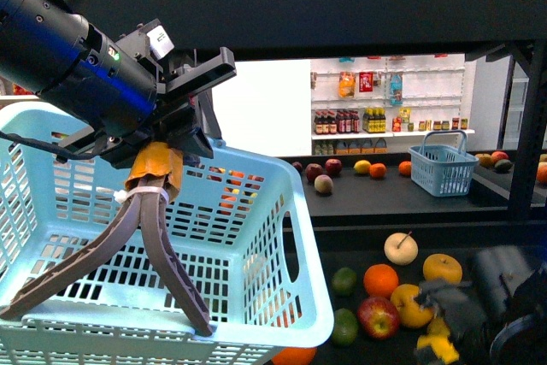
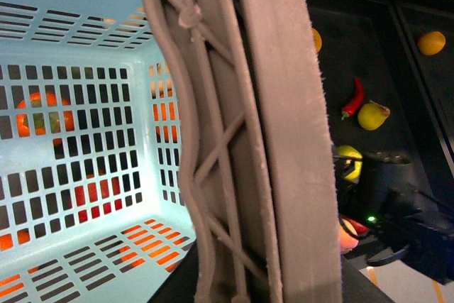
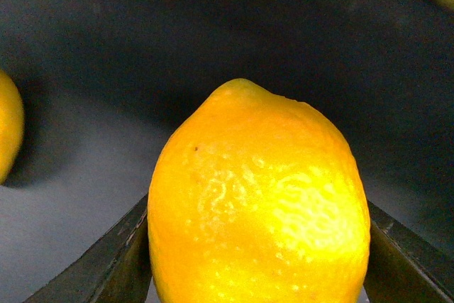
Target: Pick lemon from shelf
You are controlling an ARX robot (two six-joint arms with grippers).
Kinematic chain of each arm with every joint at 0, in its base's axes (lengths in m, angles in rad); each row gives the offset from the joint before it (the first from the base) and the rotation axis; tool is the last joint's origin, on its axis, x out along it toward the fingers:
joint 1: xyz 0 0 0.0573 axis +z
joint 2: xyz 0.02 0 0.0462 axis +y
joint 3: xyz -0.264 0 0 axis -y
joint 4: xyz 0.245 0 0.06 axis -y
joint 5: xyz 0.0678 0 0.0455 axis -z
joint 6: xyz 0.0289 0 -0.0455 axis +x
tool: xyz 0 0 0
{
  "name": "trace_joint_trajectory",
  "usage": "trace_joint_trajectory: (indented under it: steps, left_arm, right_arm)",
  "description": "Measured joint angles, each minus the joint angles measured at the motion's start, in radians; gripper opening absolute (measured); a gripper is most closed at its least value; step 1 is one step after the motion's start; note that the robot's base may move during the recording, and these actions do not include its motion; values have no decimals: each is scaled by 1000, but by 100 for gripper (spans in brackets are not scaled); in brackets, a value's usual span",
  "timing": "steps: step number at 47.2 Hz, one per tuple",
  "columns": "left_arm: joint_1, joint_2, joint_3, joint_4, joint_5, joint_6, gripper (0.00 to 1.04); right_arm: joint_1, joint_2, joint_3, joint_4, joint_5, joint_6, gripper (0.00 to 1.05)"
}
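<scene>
Claw on right arm [image 3: 259, 264] closed around bright yellow oval lemon [image 3: 259, 189], dead centre between both fingers [image 3: 117, 264], long axis pointing straight ahead, over black metal shelf [image 3: 85, 168]. Left claw [image 1: 107, 318] closed on handle of pale-blue plastic basket [image 1: 301, 241].

The lemon [image 3: 259, 175] showed a finely pebbled skin with a waxy sheen. The fingers [image 3: 106, 267] of the right end effector [image 3: 257, 207] at its sides were dark and matt. The basket had a grey-brown handle [image 1: 175, 271] of moulded, rubbery-looking plastic. It was matt and lattice-ribbed, with rough, fuzzy edges in the left wrist view. An orange wrap [image 1: 154, 168] at its top resembled creased tape, bound by a white plastic tie [image 1: 137, 194]. The basket [image 1: 295, 237] was pale blue plastic, smooth and slightly glossy. The shelf [image 1: 342, 6] was black painted metal with a satin finish.
</scene>
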Motion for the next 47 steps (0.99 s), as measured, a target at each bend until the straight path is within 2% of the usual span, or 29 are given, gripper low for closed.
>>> trace_joint_trajectory:
  steps: [8, 17, 33, 47]
  left_arm:
    - [0, 0, 0, 0, 0, 0, 16]
    - [0, 0, 0, 0, 0, 0, 16]
    - [0, 0, 0, 0, 0, 0, 16]
    - [0, 0, 0, 0, 0, 0, 16]
  right_arm:
    - [-6, -324, -57, -18, -88, 37, 71]
    - [64, -558, -21, -130, -184, 104, 71]
    - [211, -602, 97, -282, -230, 163, 71]
    - [326, -602, 100, -322, -232, 177, 71]
